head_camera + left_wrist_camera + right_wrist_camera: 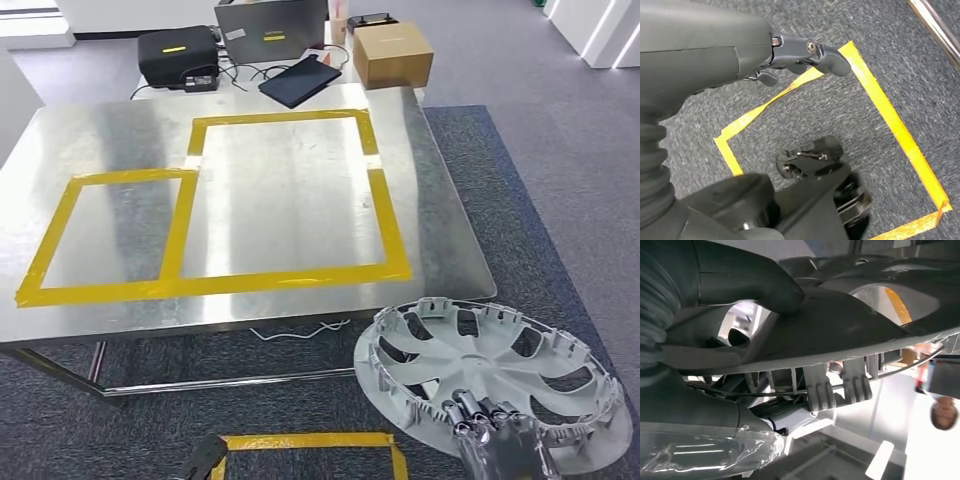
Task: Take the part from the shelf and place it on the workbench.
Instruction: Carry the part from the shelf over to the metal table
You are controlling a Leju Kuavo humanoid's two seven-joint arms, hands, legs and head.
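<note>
While the tabletop [249,200] carries no part yet, one wheel cover [490,370] is held by the right hand [502,440] just off its near right corner; placing is judged outstanding. Three taped frames [219,270] are counted.

Left wrist view: the left hand [806,55], fingers apart, holds nothing.

Right wrist view: the cover's rim is gripped.

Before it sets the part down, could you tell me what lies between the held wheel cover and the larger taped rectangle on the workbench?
In the head view, only bare metal workbench.
</note>
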